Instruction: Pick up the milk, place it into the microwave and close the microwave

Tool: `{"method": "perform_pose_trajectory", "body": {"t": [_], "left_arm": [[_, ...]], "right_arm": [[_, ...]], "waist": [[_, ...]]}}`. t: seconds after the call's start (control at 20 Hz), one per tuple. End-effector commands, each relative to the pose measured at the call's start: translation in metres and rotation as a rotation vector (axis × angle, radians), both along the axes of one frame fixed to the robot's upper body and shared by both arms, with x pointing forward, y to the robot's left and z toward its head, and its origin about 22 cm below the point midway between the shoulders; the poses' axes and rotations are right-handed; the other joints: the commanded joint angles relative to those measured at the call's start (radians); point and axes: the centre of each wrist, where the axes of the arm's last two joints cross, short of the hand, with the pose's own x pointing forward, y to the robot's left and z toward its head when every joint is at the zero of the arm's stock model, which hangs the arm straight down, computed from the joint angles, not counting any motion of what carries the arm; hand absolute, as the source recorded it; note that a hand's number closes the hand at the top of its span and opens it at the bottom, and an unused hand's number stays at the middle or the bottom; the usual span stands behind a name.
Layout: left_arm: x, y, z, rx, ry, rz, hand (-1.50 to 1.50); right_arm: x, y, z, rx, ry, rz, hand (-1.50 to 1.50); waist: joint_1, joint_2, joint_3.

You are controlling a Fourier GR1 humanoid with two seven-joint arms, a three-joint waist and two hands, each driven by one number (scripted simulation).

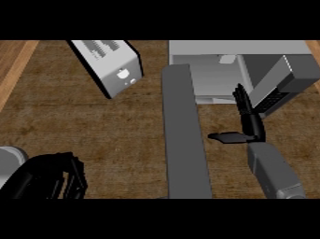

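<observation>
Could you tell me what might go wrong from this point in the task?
1. The right hand hangs open just outside the microwave, with the carton barely visible deep inside; pulling back carelessly could catch the cavity edge.
2. The open door juts far toward the robot, so a sweep to shut it might strike the right hand.

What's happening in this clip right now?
The microwave stands at the far side of the counter with its door swung open toward the robot. The right hand, fingers straight, is at the microwave's opening, beside a grey object I can't identify. The left hand sits low at the near left corner. A white appliance stands to the microwave's left. I can't make out any milk carton.
</observation>
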Motion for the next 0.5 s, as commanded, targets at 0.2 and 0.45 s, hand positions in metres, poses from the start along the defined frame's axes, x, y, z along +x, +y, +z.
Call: {"method": "perform_pose_trajectory", "body": {"t": [0.2,0.45], "left_arm": [[0.035,-0.044,-0.006,0.061,-0.056,-0.068,1.50],[0.038,-0.081,0.006,0.146,-0.087,-0.127,1.50]], "right_arm": [[-0.060,-0.017,-0.030,0.021,0.015,-0.046,-1.50],[-0.103,-0.068,-0.027,0.021,0.013,-0.045,-1.50]], "waist": [[-0.012,-0.001,-0.001],[-0.026,-0.004,-0.002]]}}
